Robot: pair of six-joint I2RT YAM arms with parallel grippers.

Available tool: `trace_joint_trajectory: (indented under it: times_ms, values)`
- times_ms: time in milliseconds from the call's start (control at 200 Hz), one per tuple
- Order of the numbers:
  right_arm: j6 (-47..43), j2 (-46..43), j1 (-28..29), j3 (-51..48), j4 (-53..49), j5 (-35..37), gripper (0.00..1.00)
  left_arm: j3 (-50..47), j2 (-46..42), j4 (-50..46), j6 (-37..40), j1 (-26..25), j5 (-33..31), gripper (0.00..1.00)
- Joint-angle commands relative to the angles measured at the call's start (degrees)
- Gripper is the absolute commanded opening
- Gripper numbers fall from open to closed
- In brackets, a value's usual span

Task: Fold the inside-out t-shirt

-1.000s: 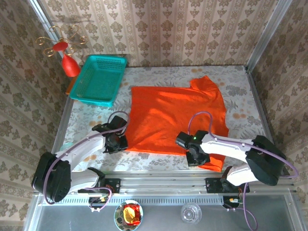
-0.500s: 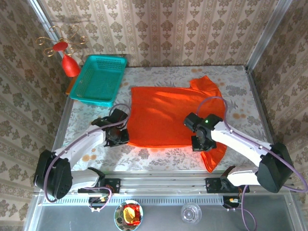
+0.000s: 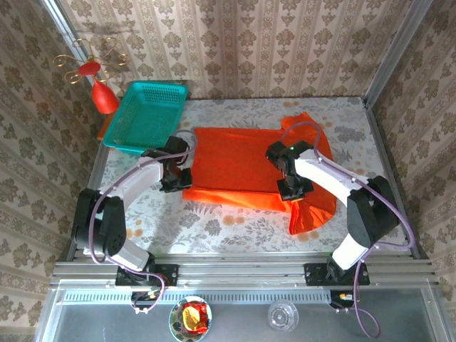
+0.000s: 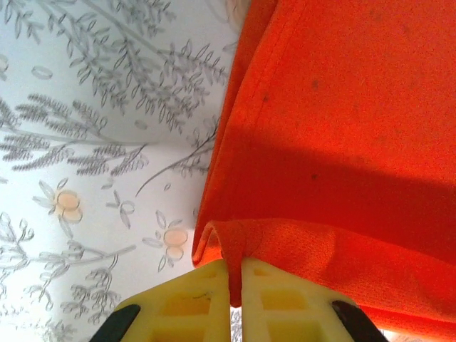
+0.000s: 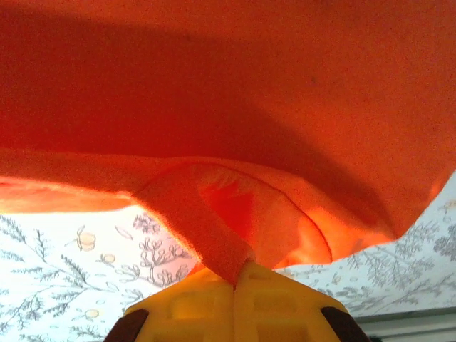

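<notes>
Orange-red cloth takes up the middle of the scene: the inside-out t-shirt point(image 3: 235, 153) lies across the flowered tabletop point(image 3: 214, 224). Its far part is flat and its near edge is raised over the body, so a doubled band runs from side to side. A sleeve point(image 3: 303, 125) pokes out at the far right. A loose flap point(image 3: 310, 214) of fabric trails toward the near edge on the right, not caught up in the fold.

The left gripper point(image 3: 174, 181) is at the shirt's left near corner, its yellow fingers point(image 4: 206, 288) pressed together on a pinch of hem. From the left wrist camera I see the fabric edge curl down into the seam between them. The right gripper point(image 3: 293, 188) grips the opposite side in like manner, jaws closed on a bunched ridge of cloth that rises out of its fingertips in the right wrist view.

To my eye this is the first fold in hand, the near side edge going over toward the far side edge. The next move calls for both arms to carry the edge evenly farther away, lay it down straight along the far side edge, then let go. The trailing flap will likely need tucking, or the fold comes out lopsided.

Beyond the shirt, a teal basket point(image 3: 146, 117) sits at the far left, near the cloth, and a small red ornament point(image 3: 105, 98) with gold curls stands past it by the wall.
</notes>
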Motion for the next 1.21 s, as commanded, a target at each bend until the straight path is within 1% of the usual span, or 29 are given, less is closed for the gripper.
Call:
trace_joint_trajectory:
  times_ms: [0, 250, 425, 645, 805, 925, 965, 1005, 1080, 1135, 1200]
  values:
    - [-4.4, 3.5, -0.8, 3.0, -1.0, 2.3, 0.0, 2.9, 2.6, -1.2, 3.5, 0.6, -0.7, 0.11]
    - [-7.0, 8.8, -2.8, 6.7, -0.5, 3.4, 0.0, 6.9, 7.4, -1.3, 5.2, 1.9, -1.1, 0.14]
    - [-8.6, 11.6, -3.9, 8.3, 0.5, 2.7, 0.0, 8.8, 10.3, -1.8, 6.5, 2.3, -0.3, 0.16]
    - [-9.4, 13.9, -4.0, 9.7, 1.0, 2.6, 0.01, 9.0, 12.5, -0.7, 6.7, 2.3, 0.2, 0.16]
    - [-9.1, 14.3, -4.1, 9.8, 1.5, 4.1, 0.03, 9.6, 13.4, -0.5, 7.0, 2.4, -1.7, 0.15]
    - [-8.0, 12.7, -4.1, 9.7, 1.8, 6.2, 0.08, 10.1, 14.4, -0.2, 7.7, 2.5, -1.9, 0.14]
    - [-7.6, 11.7, -4.1, 9.5, 1.8, 6.4, 0.13, 10.2, 14.5, 0.4, 7.7, 2.5, -1.6, 0.15]
    - [-7.0, 10.7, -4.0, 9.4, 1.4, 6.7, 0.22, 10.3, 14.6, 0.6, 7.8, 2.5, -1.4, 0.17]
    - [-5.6, 7.9, -3.5, 8.8, 0.4, 7.7, 0.35, 10.7, 14.7, 0.7, 7.8, 2.5, -1.1, 0.22]
    - [-4.6, 5.3, -2.9, 7.8, -0.5, 8.1, 0.39, 11.0, 14.2, 0.7, 7.8, 2.5, -1.2, 0.27]
    - [-3.0, 1.9, -1.8, 6.4, -1.7, 8.5, 0.42, 11.0, 12.4, 0.6, 7.9, 2.2, -1.8, 0.3]
